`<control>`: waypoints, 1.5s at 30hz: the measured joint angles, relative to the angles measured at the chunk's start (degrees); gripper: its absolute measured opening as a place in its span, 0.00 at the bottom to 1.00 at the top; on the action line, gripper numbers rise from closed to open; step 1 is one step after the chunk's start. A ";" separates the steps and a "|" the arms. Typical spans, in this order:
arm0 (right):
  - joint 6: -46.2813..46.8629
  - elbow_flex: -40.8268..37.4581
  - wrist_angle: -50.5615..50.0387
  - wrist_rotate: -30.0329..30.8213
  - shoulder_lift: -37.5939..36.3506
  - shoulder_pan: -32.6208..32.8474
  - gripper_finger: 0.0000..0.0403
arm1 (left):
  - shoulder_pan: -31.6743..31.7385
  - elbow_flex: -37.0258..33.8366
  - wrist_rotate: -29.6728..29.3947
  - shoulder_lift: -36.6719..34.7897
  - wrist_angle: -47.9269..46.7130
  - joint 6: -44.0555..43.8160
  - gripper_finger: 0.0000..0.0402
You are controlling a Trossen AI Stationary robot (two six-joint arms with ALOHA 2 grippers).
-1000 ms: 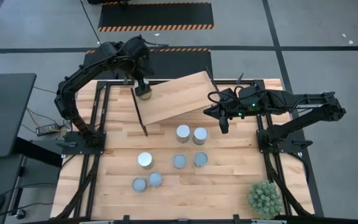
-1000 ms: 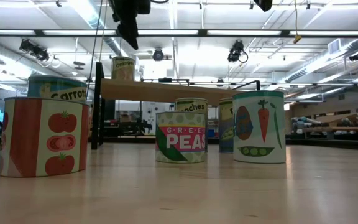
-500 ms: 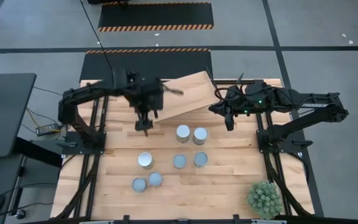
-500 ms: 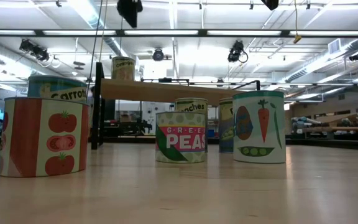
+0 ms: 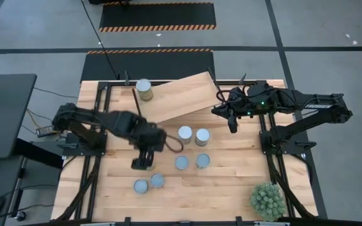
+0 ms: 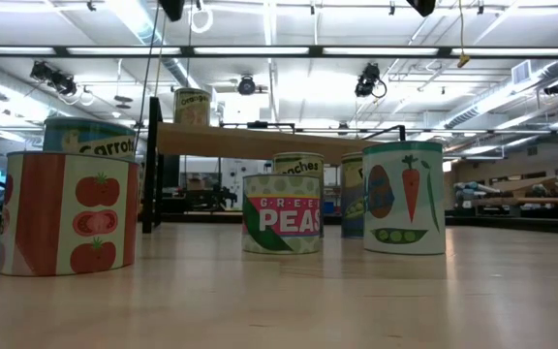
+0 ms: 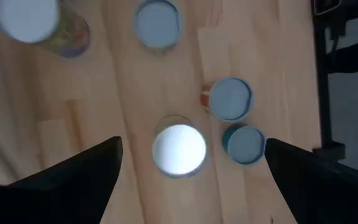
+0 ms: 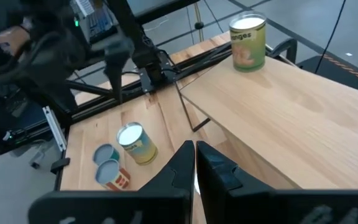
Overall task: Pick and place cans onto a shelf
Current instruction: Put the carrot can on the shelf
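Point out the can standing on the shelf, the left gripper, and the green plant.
can on the shelf (image 5: 144,90): high view, on its round top.
left gripper (image 5: 141,164): high view, between its open fingertips, above a table can.
green plant (image 5: 268,200): high view, middle of its spiky crown.

Two dark, jointed, cabled arms
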 joint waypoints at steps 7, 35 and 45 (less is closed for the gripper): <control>-0.46 0.00 -0.18 -0.07 0.00 1.36 0.06 | -3.56 -12.85 -1.16 -1.98 8.77 -10.68 1.00; -6.73 -0.02 3.01 -4.73 0.02 4.38 0.06 | -10.66 -38.97 -11.57 -14.36 26.51 -61.46 1.00; -4.95 -0.02 4.62 -2.54 0.10 4.36 0.06 | -9.51 -38.89 -15.21 -14.06 24.60 -61.38 1.00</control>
